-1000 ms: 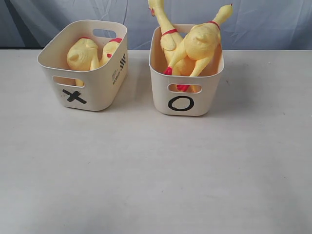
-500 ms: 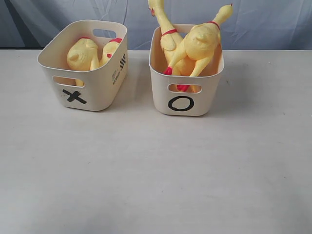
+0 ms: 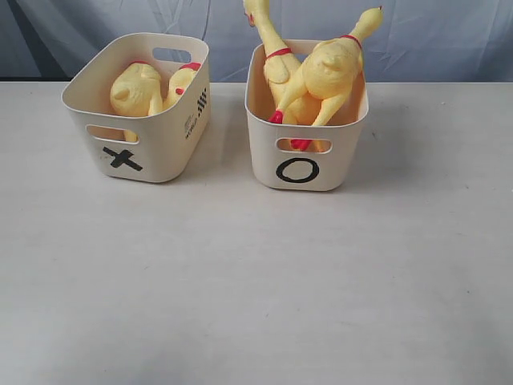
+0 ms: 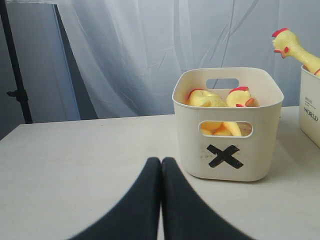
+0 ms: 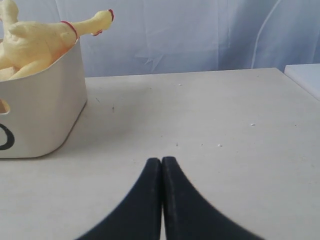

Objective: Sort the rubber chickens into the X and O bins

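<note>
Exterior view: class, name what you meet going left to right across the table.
X bin, with low-lying chickens inside → O bin, with protruding chickens inside.

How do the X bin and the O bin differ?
The X bin carries a black X, the O bin a black O. The chickens in the X bin lie inside it; the chickens in the O bin stick out above. Both are cream-white with slot handles.

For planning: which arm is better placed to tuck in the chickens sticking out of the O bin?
Probably right: the right gripper is near the O bin; the left gripper faces the X bin.
</note>
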You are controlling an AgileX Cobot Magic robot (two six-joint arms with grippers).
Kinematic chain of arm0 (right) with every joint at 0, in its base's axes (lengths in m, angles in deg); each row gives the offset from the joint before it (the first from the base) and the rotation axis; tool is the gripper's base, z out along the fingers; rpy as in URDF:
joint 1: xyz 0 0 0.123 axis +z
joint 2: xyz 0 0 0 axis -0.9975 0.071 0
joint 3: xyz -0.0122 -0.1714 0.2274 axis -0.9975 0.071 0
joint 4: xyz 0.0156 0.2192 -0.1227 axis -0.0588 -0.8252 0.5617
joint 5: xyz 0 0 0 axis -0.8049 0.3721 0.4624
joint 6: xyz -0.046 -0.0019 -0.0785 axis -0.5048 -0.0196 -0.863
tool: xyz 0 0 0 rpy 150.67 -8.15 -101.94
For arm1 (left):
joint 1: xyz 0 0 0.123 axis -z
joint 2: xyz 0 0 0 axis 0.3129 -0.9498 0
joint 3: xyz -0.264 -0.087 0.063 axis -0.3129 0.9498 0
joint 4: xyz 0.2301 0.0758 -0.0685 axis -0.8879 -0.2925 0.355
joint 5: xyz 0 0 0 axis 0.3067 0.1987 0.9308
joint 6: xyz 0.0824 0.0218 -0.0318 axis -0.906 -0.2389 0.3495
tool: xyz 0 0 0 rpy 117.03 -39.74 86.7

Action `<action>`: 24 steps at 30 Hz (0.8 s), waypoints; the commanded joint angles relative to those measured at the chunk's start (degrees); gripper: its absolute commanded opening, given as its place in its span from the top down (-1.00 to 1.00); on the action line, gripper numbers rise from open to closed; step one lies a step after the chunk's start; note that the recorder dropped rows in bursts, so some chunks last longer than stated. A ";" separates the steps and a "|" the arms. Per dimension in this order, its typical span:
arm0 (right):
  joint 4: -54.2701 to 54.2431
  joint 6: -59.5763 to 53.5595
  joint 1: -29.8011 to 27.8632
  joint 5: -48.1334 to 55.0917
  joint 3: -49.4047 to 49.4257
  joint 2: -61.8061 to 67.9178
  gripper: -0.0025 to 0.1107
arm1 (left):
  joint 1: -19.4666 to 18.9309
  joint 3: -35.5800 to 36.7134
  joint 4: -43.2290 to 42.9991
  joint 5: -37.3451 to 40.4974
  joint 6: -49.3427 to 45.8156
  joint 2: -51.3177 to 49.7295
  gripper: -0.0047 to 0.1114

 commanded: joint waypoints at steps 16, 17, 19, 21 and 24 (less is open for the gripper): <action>-0.27 -1.03 1.92 -0.03 0.11 -0.36 0.97 | 0.00 0.06 0.39 -0.01 -0.01 0.30 0.92; -0.27 -1.03 1.92 -0.03 0.11 -0.36 0.97 | 0.00 0.06 0.39 -0.01 -0.01 0.30 0.92; -0.27 -1.03 1.92 -0.03 0.11 -0.36 0.97 | 0.00 0.06 0.39 -0.01 -0.01 0.30 0.92; -0.27 -1.03 1.92 -0.03 0.11 -0.36 0.97 | 0.00 0.06 0.39 -0.01 -0.01 0.30 0.92; -0.27 -1.03 1.92 -0.03 0.11 -0.36 0.97 | 0.00 0.06 0.39 -0.01 -0.01 0.30 0.92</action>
